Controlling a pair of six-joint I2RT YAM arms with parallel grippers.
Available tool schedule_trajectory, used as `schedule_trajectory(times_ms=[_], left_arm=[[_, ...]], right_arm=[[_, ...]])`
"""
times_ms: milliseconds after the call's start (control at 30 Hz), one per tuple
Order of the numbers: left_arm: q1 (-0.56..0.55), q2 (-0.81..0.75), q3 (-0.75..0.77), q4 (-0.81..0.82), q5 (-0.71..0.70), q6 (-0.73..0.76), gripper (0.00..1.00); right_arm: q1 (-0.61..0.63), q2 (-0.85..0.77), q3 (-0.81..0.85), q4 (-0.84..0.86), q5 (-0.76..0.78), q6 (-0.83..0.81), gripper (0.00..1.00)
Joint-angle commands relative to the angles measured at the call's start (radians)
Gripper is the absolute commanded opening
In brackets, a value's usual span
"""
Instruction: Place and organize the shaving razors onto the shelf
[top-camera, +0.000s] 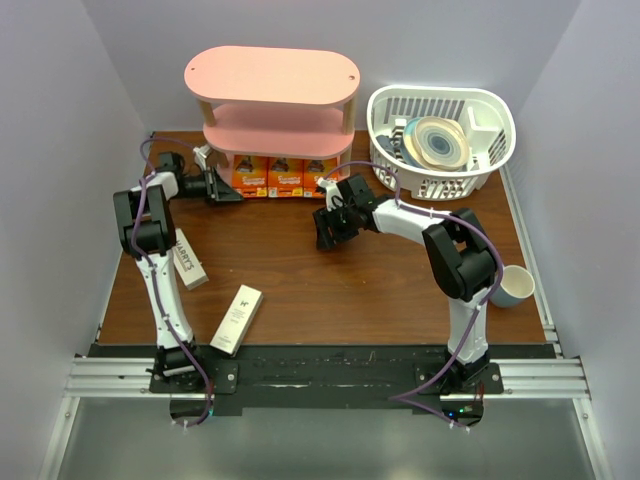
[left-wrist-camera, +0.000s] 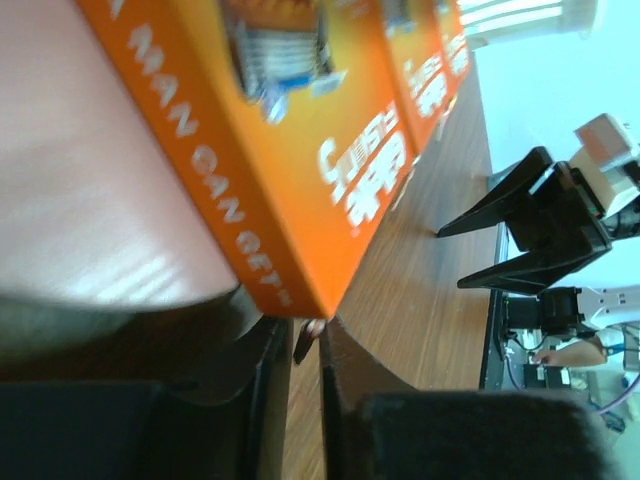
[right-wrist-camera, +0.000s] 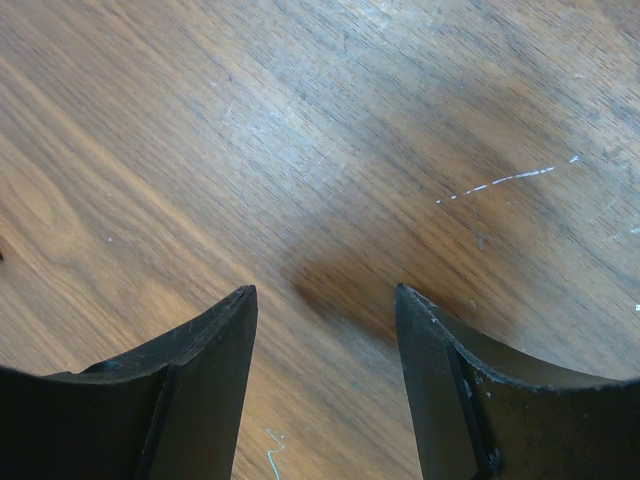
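Three orange razor packs (top-camera: 248, 181) (top-camera: 284, 180) (top-camera: 318, 178) stand in a row on the bottom board of the pink shelf (top-camera: 271, 75). My left gripper (top-camera: 222, 187) is at the left end of the row. In the left wrist view its jaws (left-wrist-camera: 305, 340) are almost together with nothing between them, their tips against the corner of the nearest orange pack (left-wrist-camera: 300, 150). Two whitish-grey boxes (top-camera: 188, 261) (top-camera: 237, 318) lie on the table at the front left. My right gripper (top-camera: 330, 230) is open and empty over bare wood (right-wrist-camera: 325, 295), in front of the shelf.
A white slatted basket (top-camera: 495, 125) holding plates and other items stands at the back right. A pale mug (top-camera: 512, 287) sits near the right edge. The wooden table (top-camera: 330, 290) is walled in on three sides.
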Motion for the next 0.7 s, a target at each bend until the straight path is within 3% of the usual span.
schedule_trajectory(times_ms=[0,100,233,433,500,600,667], left_arm=[[0.008,-0.099,-0.067,0.000,-0.079,0.011,0.24],[0.039,-0.157,-0.111,-0.018,-0.091,0.011,0.31],[0.077,-0.239,-0.167,-0.100,-0.111,0.133,0.47],[0.132,-0.426,-0.312,-0.169,-0.200,0.193,0.53],[0.133,-0.519,-0.376,-0.195,-0.244,0.218,0.55],[0.133,-0.627,-0.406,-0.322,-0.305,0.346,0.56],[0.123,-0.683,-0.400,-0.487,-0.344,0.541,0.56]], right_arm=[[-0.002,-0.011,0.021,0.023,0.001,-0.008,0.61],[-0.002,-0.022,0.020,0.023,0.005,-0.015,0.61],[-0.001,-0.031,0.031,0.023,0.008,-0.029,0.62],[-0.001,-0.034,0.077,0.033,-0.109,-0.106,0.66],[0.009,-0.036,0.101,0.007,-0.181,-0.222,0.70],[0.048,-0.045,0.143,-0.063,-0.246,-0.378,0.73],[0.081,-0.062,0.159,-0.095,-0.301,-0.455,0.77]])
